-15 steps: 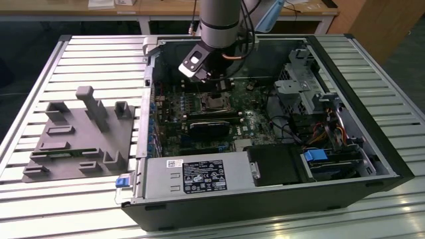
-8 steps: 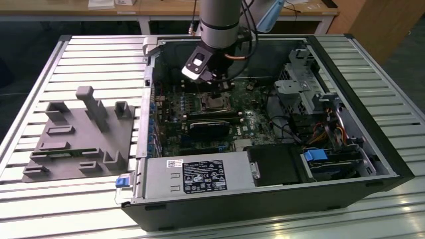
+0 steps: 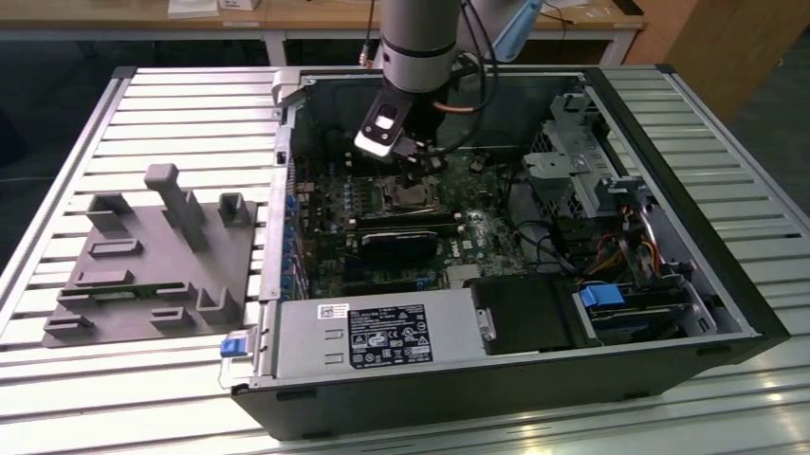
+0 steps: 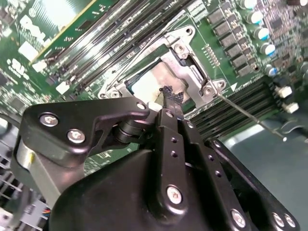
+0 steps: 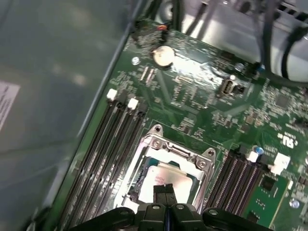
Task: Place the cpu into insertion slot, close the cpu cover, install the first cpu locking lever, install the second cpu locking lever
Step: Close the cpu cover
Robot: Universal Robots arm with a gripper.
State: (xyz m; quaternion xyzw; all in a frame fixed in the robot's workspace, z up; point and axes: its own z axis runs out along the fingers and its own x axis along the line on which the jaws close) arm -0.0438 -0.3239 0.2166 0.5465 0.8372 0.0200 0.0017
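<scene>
Gripper [image 5: 163, 188] fingers pressed together, holding nothing, tip directly over the cpu [image 5: 182, 183]; contact cannot be confirmed. The cpu sits in the insertion slot [image 5: 142, 169] mid-motherboard [image 5: 192, 103], with the cpu cover [image 5: 178, 153] flat around it. A thin locking lever [image 4: 250, 118] slants free from the socket corner.

Exterior view looks down on the whole computer case [image 3: 506, 403], both wrist views stare close-up at the same socket [image 4: 192, 72] [image 5: 168, 150].
</scene>
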